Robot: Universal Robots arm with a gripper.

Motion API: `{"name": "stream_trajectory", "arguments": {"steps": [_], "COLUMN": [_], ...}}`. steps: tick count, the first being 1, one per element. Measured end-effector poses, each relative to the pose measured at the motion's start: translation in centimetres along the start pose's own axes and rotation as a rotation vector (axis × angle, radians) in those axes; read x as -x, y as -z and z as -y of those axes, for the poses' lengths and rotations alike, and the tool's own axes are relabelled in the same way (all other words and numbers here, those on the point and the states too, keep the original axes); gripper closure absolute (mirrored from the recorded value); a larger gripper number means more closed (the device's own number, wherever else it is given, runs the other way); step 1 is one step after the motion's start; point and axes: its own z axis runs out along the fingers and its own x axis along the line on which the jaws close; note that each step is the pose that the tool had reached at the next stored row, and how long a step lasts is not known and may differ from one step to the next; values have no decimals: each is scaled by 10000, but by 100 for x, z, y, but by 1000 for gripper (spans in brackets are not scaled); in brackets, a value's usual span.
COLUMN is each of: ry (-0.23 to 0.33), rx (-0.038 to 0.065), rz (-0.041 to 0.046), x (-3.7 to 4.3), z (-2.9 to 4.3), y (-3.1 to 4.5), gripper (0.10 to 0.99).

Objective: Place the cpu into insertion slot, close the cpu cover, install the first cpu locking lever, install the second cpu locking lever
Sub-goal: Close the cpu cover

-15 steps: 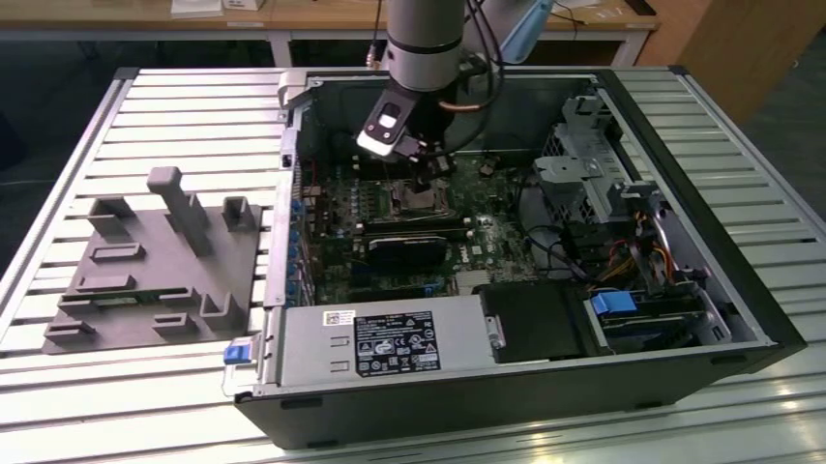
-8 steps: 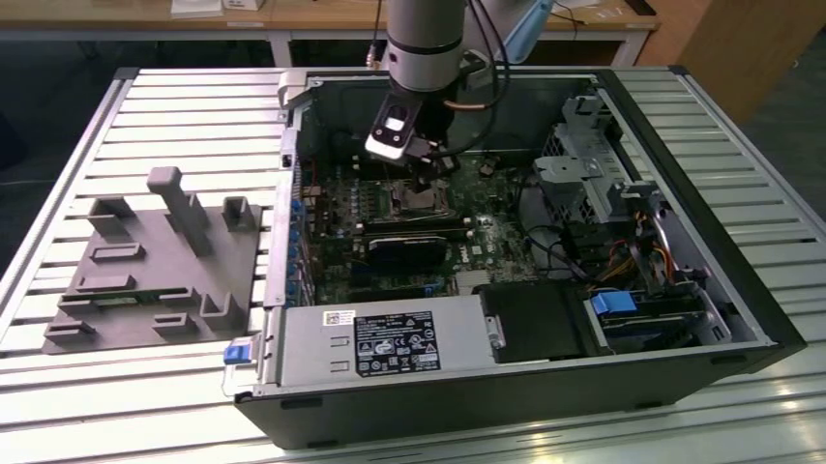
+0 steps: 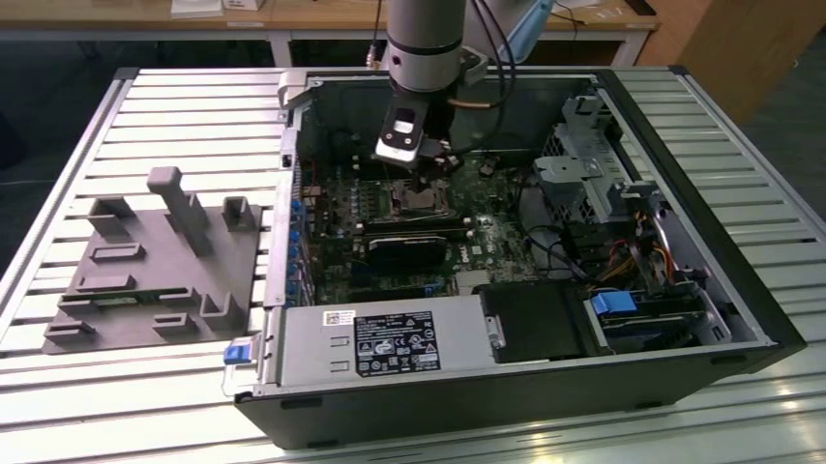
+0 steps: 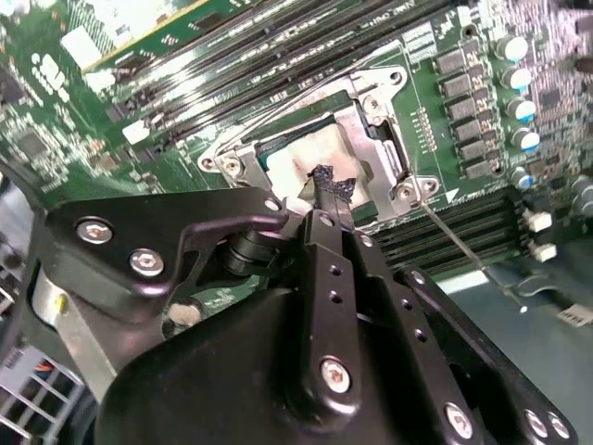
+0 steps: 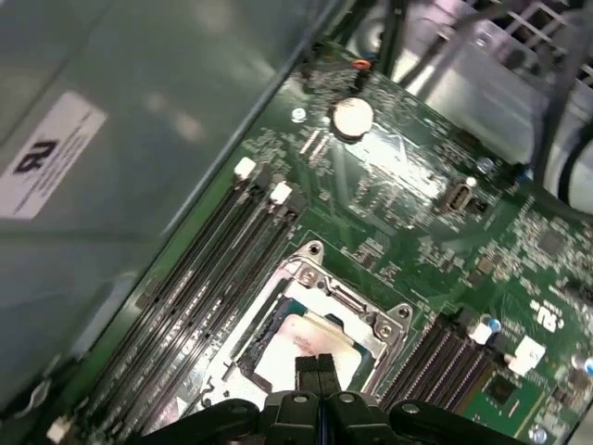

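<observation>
- While the arm reaches down into the open computer case, which lies on its side on the slatted counter, its end effector sits right over the insertion slot. Its fingers are pinched together into one narrow black tip with nothing between them.
- Closed like that, I'd judge, the tip is meant for pressing or nudging, not for carrying.
- The cpu lies flat inside the slot, its grey top smeared with whitish paste. In the second wrist view the tip is at its edge, touching or just above; I cannot tell which.
- The cpu cover, a silver frame, rims the chip; whether it is fully down I cannot tell.
- A first wire lever slants away from one corner of the slot, and a second wire lever runs along one side of the frame. Both look unlatched, so nothing seems to clamp the chip yet.
- Long memory slots flank the socket on both sides.
- A grey fixture sits on the counter at the exterior view's left, well apart from the work.
</observation>
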Motion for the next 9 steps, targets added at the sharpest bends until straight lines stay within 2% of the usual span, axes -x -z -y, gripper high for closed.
{"name": "stream_trajectory", "arguments": {"steps": [9], "ry": [1634], "rx": [29], "rz": [-82], "x": [0], "z": [0], "y": [-3], "gripper": [984]}}
